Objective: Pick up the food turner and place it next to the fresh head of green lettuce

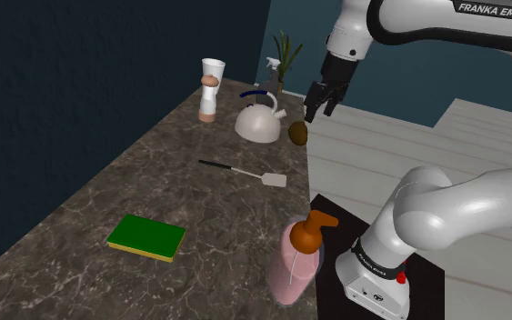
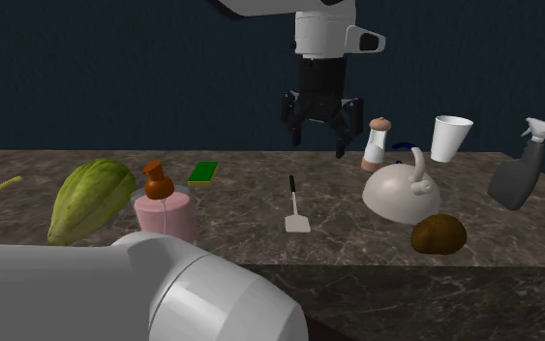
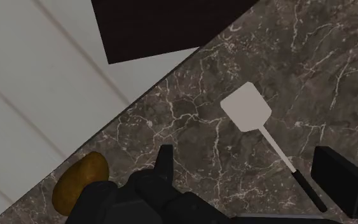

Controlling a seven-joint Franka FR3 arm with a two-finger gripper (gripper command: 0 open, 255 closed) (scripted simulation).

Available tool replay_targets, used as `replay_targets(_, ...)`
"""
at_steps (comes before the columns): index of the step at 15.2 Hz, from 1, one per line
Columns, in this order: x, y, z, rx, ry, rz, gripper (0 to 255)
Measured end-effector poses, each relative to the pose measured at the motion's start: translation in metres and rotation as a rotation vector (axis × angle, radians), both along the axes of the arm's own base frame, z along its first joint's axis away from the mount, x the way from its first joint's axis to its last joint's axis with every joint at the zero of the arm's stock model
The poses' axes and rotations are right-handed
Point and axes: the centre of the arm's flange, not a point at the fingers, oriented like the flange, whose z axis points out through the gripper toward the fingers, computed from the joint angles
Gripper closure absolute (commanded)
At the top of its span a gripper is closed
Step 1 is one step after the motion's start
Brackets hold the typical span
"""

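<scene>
The food turner (image 1: 245, 173) lies flat on the dark marble counter (image 1: 135, 182), black handle toward the wall, pale blade toward the counter's edge. In the second exterior view the turner (image 2: 296, 208) is mid-counter, and the green lettuce head (image 2: 91, 199) lies far to its left. My gripper (image 1: 320, 109) hangs open high above the counter edge, near the kettle. In the second exterior view the gripper (image 2: 317, 143) is above and behind the turner. In the wrist view the turner (image 3: 254, 114) lies below, between the spread fingers (image 3: 165, 165) of the gripper (image 3: 254, 175), untouched.
A pale kettle (image 2: 403, 192) and a brown potato-like lump (image 2: 439, 234) sit right of the turner. A pink soap dispenser (image 2: 164, 208) stands between turner and lettuce, and a green sponge (image 2: 203, 172) lies behind it. A grinder (image 2: 377, 143), cup (image 2: 451, 138) and spray bottle (image 2: 522, 170) stand at the back right.
</scene>
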Motion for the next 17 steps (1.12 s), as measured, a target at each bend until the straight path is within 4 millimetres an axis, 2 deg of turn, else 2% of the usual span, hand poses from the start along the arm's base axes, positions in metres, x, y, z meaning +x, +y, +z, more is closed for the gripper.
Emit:
replay_targets(2,0.004,0.001,-0.006,0.001,0.000,0.016,0)
replay_targets(6,0.031,0.008,-0.037,0.006,-0.006,0.137,0)
replay_targets(17,0.111,0.064,-0.144,0.021,-0.026,0.519,0)
